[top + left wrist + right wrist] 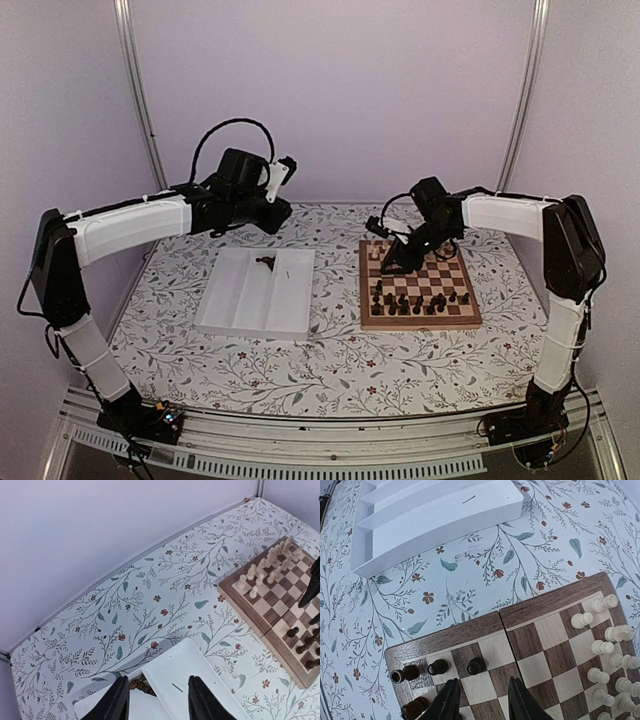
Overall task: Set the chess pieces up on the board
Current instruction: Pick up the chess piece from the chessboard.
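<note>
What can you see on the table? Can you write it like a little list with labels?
board: wooden chessboard on the flowery table cover
dark pieces: standing on the board's near rows
pale pieces: standing on the board's far rows
tray: white tray to the left of the board, with one dark piece at its far end
left gripper: open and empty, above the tray
right gripper: open and empty, above the board near the dark pieces
</note>
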You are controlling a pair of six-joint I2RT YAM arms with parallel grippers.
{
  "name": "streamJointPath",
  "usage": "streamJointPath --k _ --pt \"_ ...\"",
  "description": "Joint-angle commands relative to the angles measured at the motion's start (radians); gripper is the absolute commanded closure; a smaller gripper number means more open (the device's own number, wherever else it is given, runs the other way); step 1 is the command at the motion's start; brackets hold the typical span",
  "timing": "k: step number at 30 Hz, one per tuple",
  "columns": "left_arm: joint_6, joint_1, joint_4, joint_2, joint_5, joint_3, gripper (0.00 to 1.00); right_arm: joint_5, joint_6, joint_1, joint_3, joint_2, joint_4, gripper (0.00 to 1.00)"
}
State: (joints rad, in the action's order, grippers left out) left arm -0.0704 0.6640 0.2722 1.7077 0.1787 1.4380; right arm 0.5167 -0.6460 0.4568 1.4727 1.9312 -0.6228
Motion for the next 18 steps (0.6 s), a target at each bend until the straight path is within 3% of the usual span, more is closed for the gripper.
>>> streamJointPath --k 1,12,18 --pt "-0.001 -0.002 -0.049 0.016 0.010 -0.052 0.58 -0.064 0.021 0.027 0.052 0.059 -0.049 0.64" --pt "0.003 0.000 -0.019 0.019 -0.047 -0.038 0.57 -0.093 0.046 0.060 0.086 0.147 -0.055 0.64" --pt "0.004 0.000 -0.008 0.030 -0.061 -0.030 0.58 -0.085 0.047 0.060 0.086 0.153 -0.064 0.72"
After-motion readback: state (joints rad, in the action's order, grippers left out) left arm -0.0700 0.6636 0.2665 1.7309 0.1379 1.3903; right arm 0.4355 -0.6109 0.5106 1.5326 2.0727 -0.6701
